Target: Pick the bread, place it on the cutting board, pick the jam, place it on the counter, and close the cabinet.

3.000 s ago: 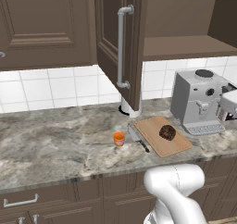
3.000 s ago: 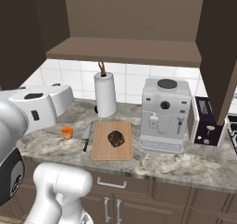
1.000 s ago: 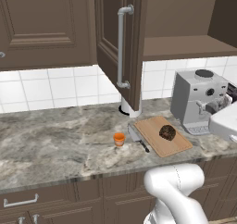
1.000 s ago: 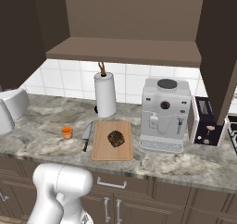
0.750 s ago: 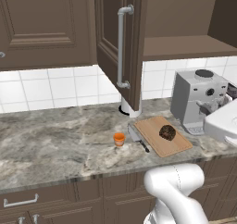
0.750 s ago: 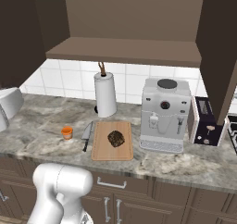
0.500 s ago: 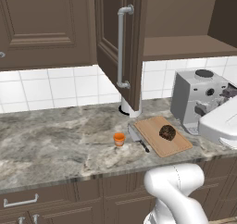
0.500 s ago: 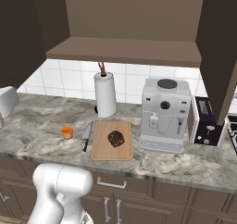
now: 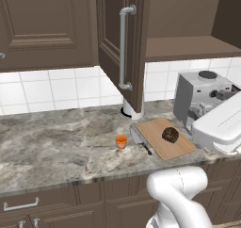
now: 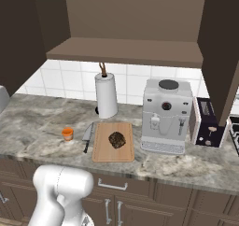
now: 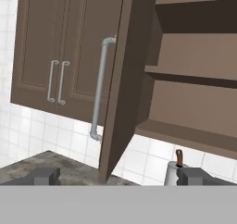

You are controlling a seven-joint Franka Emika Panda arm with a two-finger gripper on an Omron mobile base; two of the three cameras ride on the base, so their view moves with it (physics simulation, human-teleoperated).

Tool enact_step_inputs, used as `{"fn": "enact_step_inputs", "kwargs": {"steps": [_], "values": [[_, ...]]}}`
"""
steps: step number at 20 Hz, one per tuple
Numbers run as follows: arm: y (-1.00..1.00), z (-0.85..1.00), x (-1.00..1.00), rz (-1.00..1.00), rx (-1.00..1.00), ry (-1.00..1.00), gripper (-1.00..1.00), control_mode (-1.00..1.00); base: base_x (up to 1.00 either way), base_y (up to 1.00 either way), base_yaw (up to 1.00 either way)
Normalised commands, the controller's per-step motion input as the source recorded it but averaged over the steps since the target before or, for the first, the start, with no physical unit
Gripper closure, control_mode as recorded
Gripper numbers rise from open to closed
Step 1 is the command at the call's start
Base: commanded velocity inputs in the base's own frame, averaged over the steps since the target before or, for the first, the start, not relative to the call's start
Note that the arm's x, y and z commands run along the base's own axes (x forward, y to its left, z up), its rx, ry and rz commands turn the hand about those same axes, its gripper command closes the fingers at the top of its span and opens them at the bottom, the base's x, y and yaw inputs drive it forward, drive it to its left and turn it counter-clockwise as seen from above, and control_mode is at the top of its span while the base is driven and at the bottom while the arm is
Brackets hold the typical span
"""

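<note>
bread (image 9: pixel 170 134) is resting on the cutting board (image 9: pixel 160 143), jam (image 9: pixel 121 142) on the desk (image 9: pixel 56 147); the gripper (image 11: pixel 118 176), spread wide and empty, is facing the open cabinet (image 11: pixel 121 84) door for closing.

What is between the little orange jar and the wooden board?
A knife lies on the counter between the jam and the cutting board, clearest in the right base view.

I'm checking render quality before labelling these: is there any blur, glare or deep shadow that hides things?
Left base view: sharp and evenly lit, with the bread and jam plain to see. Right base view: equally crisp; the open cabinet is dim inside, though its bare shelf still reads. Hand view: tilted, the cabinet door's edge slanting, and no glare on its silver handle.
</note>
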Motion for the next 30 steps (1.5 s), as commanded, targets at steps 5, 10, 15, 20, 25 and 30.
{"fn": "enact_step_inputs", "kwargs": {"steps": [5,10,15,20,25,30], "values": [[0.19,0.0,0.0,0.0,0.0,0.0,-1.0,-1.0,0.0,0.0,0.0],[0.17,0.0,0.0,0.0,0.0,0.0,-1.0,-1.0,0.0,0.0,0.0],[0.16,0.0,0.07,0.0,0.0,0.0,-1.0,-1.0,0.0,0.0,0.0],[0.11,-0.02,0.19,0.0,0.0,0.0,-1.0,-1.0,0.0,0.0,0.0],[0.07,-0.09,0.2,0.0,0.0,0.0,-1.0,-1.0,0.0,0.0,0.0],[0.1,-0.16,0.12,0.0,0.0,0.0,-1.0,-1.0,0.0,0.0,0.0]]}}
